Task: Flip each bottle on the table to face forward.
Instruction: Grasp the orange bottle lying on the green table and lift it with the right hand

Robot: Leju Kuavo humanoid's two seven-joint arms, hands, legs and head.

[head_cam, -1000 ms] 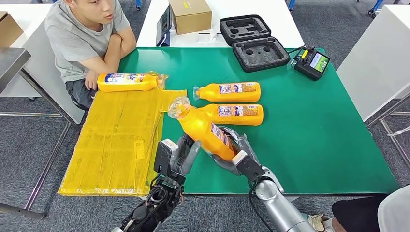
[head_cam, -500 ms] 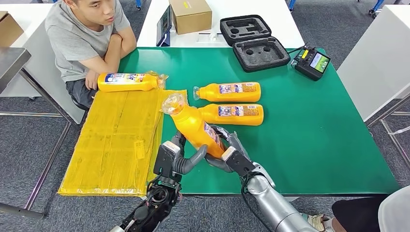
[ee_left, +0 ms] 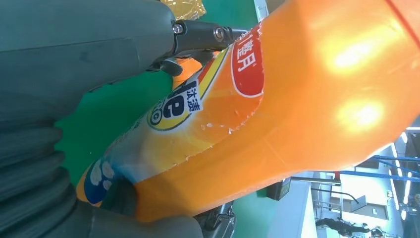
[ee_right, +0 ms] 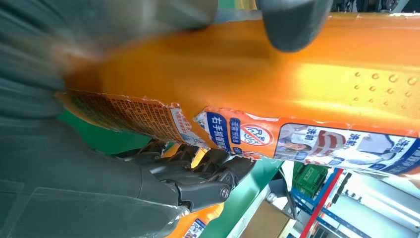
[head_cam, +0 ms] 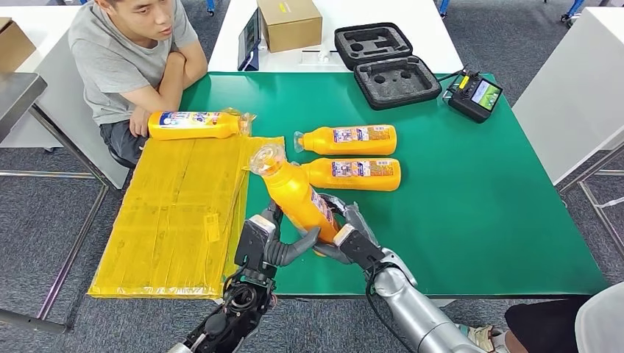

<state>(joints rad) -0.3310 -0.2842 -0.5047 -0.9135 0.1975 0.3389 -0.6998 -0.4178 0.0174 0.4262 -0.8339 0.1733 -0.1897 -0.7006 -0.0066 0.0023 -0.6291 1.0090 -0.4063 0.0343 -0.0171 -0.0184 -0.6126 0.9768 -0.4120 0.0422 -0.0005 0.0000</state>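
Note:
An orange bottle with a clear-wrapped cap is lifted at a tilt above the green table, cap toward the far left. My right hand grips its lower end, and my left hand is open beside it. Up close, the left wrist view gives the bottle with its front label, and the right wrist view gives the bottle with its back label. Two more orange bottles lie side by side on the table beyond. Another bottle lies at the yellow sheet's far edge.
A yellow plastic sheet covers the table's left part. A person sits at the far left corner, a hand near the bottle there. An open black foam case, a cardboard box and a controller stand at the back.
The held bottle has shifted left and stands more upright. My left hand's open fingers have reached its base, and both hands have drawn nearer together.

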